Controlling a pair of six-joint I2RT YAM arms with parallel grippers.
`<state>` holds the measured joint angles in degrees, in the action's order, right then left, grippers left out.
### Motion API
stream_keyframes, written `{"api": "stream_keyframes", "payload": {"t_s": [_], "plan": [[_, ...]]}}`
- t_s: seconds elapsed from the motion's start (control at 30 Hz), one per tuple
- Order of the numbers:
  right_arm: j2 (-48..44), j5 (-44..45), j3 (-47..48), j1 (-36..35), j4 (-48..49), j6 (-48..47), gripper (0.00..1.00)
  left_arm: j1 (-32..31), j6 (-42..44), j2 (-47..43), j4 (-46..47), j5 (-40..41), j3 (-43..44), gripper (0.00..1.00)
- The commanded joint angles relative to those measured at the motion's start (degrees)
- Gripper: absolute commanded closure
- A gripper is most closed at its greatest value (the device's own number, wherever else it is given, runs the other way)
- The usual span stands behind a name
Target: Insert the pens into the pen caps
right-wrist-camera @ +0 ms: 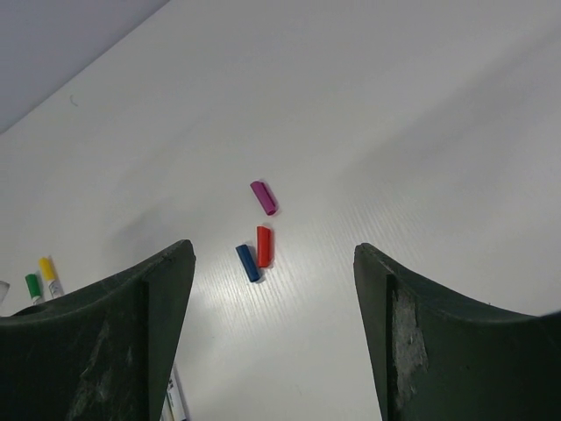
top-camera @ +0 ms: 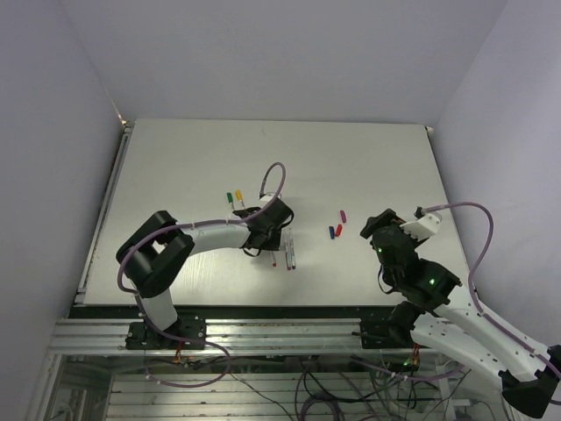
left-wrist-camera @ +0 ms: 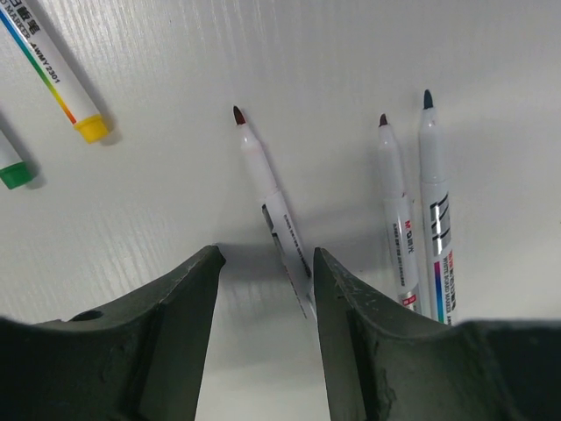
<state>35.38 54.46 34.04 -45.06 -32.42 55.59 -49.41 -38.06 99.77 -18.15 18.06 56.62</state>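
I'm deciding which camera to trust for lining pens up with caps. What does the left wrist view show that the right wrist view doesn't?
Only left wrist: the tips of three uncapped pens, one just ahead of the open left gripper, two side by side to the right of it.
Only right wrist: the loose purple cap, red cap and blue cap, red and blue side by side, ahead of the open right gripper.
Both: the yellow-capped pen and green-capped pen, tiny at the right wrist view's left edge, on the white table.

Bright, even light; soft faint shadows beside the pens [left-wrist-camera: 273, 209]; views sharp.
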Motion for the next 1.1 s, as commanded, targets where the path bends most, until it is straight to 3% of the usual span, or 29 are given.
{"api": "stream_keyframes", "payload": {"t_s": [0.0,0.37,0.8,0.93,1.07], "plan": [[-0.8,0.7,0.0,0.1,1.2,0.1,0.27,-0.5,2.4,1.2,-7.0,-1.9,1.1,0.43],[-0.6,-0.3,-0.3,0.1,3.0,-0.3,0.27,-0.5,4.5,3.0,-10.1,-4.6,1.8,0.45],[-2.0,0.1,0.5,0.1,1.9,0.2,0.28,-0.5,8.8,8.4,-12.6,-4.1,3.7,0.72],[-0.9,0.1,0.8,0.1,1.7,-0.5,0.28,-0.4,8.9,8.5,-11.6,-4.6,2.4,0.92],[1.8,0.2,1.5,0.2,1.9,-1.4,0.3,-0.5,8.9,8.2,-10.3,-5.2,1.2,0.93]]}}
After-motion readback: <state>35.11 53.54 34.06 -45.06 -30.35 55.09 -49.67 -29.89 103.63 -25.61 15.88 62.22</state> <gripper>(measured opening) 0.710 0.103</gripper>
